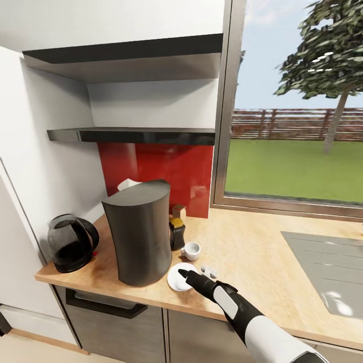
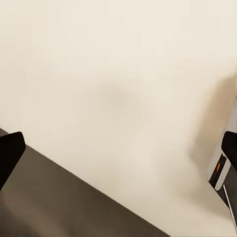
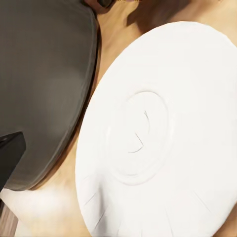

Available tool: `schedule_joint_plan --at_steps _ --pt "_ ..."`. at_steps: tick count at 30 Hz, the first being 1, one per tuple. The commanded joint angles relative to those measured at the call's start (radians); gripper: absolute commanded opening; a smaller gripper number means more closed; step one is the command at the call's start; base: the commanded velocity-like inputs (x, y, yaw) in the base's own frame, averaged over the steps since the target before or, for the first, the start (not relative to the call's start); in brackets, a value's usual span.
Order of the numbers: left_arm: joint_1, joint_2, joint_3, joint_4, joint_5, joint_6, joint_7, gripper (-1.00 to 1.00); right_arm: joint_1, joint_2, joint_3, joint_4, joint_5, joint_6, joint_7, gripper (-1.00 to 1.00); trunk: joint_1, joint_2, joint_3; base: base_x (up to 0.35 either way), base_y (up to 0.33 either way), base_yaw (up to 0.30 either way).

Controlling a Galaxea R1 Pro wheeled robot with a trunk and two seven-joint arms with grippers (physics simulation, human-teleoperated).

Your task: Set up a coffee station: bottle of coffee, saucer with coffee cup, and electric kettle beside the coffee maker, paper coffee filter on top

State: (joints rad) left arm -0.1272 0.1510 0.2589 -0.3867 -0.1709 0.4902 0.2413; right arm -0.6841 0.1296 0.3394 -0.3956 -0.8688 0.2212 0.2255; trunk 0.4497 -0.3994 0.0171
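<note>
The saucer (image 1: 179, 278) lies flat on the counter (image 1: 252, 252), directly under the tip of the right gripper (image 1: 184, 275), which reaches over its near side from the right. In the right wrist view the saucer (image 3: 163, 133) spreads out just ahead of the fingers, its centre ring plainly showing and its rim just beside the base of the coffee maker (image 3: 44, 89); whether rim and base touch I cannot tell. Whether the right gripper's fingers are apart or together, or pinching the rim, the pictures do not settle. The cup (image 1: 191, 250) stands upright just beyond the gripper, farther from the robot than the saucer and apart from it, so it is not yet on the saucer. A round thing has no long axis to line up with; what matters is that the cup sits a short reach forward and slightly to the right of the fingertips, and the right arm is clearly the nearer one. The bottle (image 1: 176, 233) stands beyond the cup against the coffee maker (image 1: 140, 237), and a small white object (image 1: 208, 271) lies just right of the gripper. The kettle (image 1: 72, 243) stands to the left of the maker. Open counter stretches to the gripper's right; the counter's front edge runs close beneath the wrist. The left gripper (image 2: 118, 153) shows its fingertips spread wide before a pale blank surface.
</note>
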Motion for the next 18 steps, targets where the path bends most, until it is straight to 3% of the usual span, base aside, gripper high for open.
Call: schedule_joint_plan --at_steps 1,18 --pt "0.0 -0.001 0.007 -0.001 -0.01 0.005 -0.002 1.0 0.0 -0.001 0.004 0.001 -0.002 0.003 -0.002 1.0 0.0 -0.001 -0.001 -0.108 -0.059 0.0" --pt "0.0 -0.006 0.006 0.0 -0.01 0.005 -0.003 1.0 0.0 -0.003 0.002 -0.01 -0.001 0.004 -0.002 1.0 0.0 -0.001 -0.001 -0.219 -0.162 0.0"
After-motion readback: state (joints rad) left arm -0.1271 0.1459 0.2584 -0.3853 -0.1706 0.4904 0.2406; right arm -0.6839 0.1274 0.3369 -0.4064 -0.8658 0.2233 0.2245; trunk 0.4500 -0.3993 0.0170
